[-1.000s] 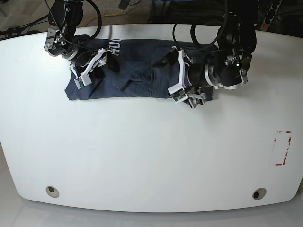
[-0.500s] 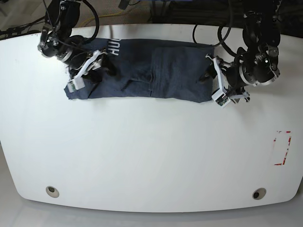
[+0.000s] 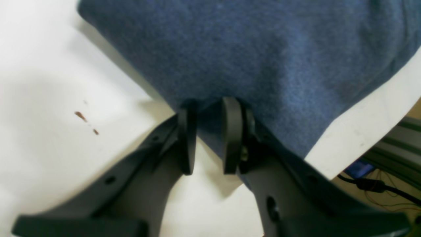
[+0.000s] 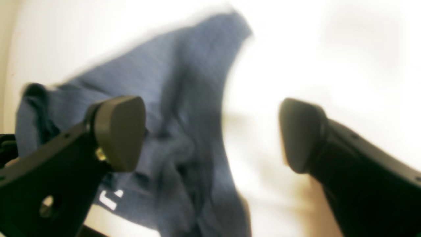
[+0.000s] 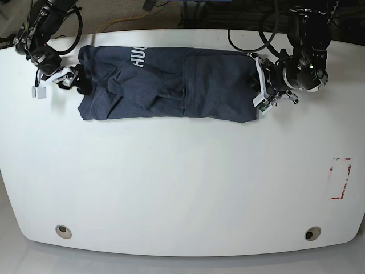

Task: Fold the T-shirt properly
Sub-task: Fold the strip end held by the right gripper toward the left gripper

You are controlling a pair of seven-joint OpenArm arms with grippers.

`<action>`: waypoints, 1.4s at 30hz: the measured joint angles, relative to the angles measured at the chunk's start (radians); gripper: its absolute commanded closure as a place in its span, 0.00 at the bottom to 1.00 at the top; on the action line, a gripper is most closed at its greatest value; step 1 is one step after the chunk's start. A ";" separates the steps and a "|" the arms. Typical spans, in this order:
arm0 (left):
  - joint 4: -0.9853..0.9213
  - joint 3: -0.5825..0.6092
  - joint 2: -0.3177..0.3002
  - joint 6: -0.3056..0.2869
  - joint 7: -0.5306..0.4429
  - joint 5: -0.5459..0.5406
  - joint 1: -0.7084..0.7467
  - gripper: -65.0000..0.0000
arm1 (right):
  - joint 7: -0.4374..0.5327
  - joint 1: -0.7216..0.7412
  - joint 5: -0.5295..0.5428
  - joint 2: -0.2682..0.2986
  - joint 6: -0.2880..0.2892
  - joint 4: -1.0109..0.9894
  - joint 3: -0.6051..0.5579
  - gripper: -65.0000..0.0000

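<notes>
The dark blue T-shirt [image 5: 165, 85] lies as a long folded strip across the far side of the white table [image 5: 182, 182], with white lettering [image 5: 138, 56] near its left end. In the base view my left gripper [image 5: 254, 91] is at the strip's right end. The left wrist view shows the left gripper [image 3: 209, 138] with its jaws drawn close together over the T-shirt [image 3: 250, 56] edge, a gap still between them. My right gripper [image 5: 74, 83] is at the strip's left end. It stands wide open [image 4: 210, 135] over the T-shirt [image 4: 184, 108], with one finger [image 4: 120, 131] above the cloth and the other above bare table.
A red-marked rectangle [image 5: 340, 178] sits on the table at the right. Two round holes [image 5: 63, 230] [image 5: 312, 233] lie near the front edge. Cables [image 5: 251, 23] run behind the far edge. The table edge is close beside the left gripper, with a frame rail [image 3: 398, 131] beyond it.
My left gripper moved from the shirt's middle to its right end and closed most of the way over the edge. My right gripper drew left to the shirt's left end and opened wide. That end now lies ruffled.
</notes>
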 measured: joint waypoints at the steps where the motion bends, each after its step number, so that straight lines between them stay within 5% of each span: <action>1: -0.006 -0.001 0.000 0.000 0.000 0.002 -0.001 0.83 | 0.011 -0.005 0.016 -0.002 0.010 -0.018 -0.004 0.08; 12: -0.024 -0.001 -0.029 0.000 -0.065 0.005 0.006 0.83 | 0.034 -0.066 0.029 -0.128 0.020 0.094 -0.153 0.13; 18: -0.026 -0.002 -0.031 0.000 -0.065 0.006 0.006 0.83 | 0.018 -0.033 -0.059 -0.185 0.015 0.110 -0.154 0.80; 21: -0.027 0.000 -0.030 0.000 -0.068 0.008 0.006 0.83 | 0.008 -0.011 -0.104 -0.180 0.004 0.111 -0.154 1.00; 27: -0.084 -0.001 -0.030 0.000 -0.092 0.027 -0.002 0.83 | -0.009 -0.014 -0.104 -0.156 -0.009 0.229 -0.159 1.00; 34: -0.161 0.074 -0.030 0.000 -0.263 0.030 -0.005 0.91 | -0.007 -0.057 -0.102 -0.127 -0.048 0.442 -0.177 1.00; 42: -0.230 0.150 -0.030 0.000 -0.319 -0.001 -0.016 0.97 | -0.008 -0.068 -0.096 -0.128 -0.053 0.537 -0.365 1.00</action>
